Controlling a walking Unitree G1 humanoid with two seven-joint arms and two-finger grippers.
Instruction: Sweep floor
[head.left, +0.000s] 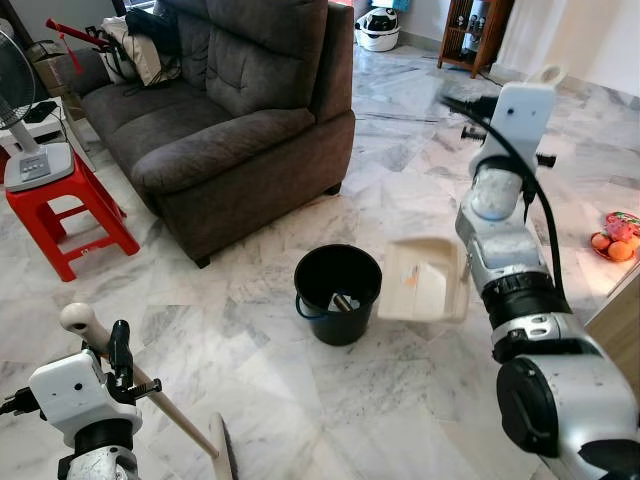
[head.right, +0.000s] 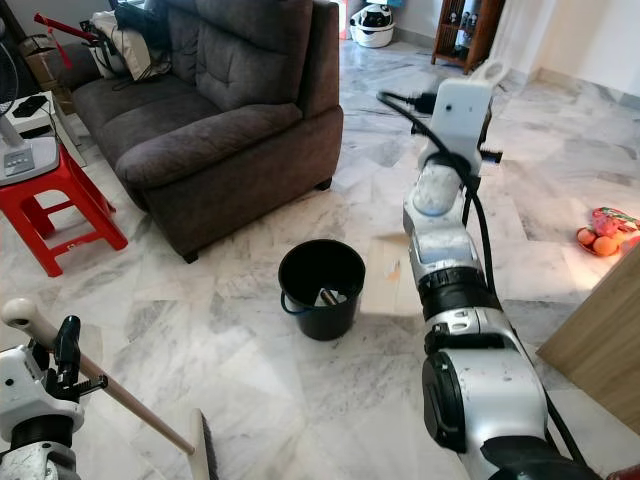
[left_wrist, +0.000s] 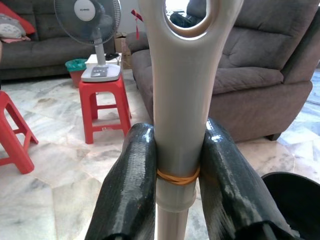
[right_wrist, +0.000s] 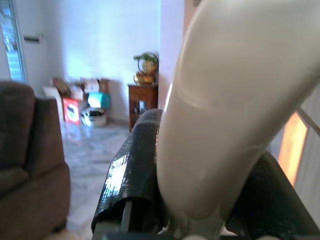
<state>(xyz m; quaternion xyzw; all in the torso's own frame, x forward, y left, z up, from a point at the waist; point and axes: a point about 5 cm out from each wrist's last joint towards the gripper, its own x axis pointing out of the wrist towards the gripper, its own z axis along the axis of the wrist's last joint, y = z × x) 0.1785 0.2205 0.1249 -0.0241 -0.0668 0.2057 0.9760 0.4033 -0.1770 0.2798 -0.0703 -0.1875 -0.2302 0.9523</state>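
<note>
**Inspector:** Grippers?

**Assistant:** Left gripper (left_wrist: 175, 175), lower left of the head view, is clamped on the broom handle (head.left: 150, 400); the broom head (head.left: 225, 455) rests on the floor (head.left: 400, 380) at the bottom edge. Right gripper (right_wrist: 200, 180) is pinched on the dustpan's handle; the dustpan (head.left: 425, 280) hangs mid-frame, tilted just beside the black bucket (head.left: 338, 290).

**Inspector:** Risk?

**Assistant:** Likely spillage: the pan's edge sits beside the rim, not over it, so debris may land on the floor
</note>
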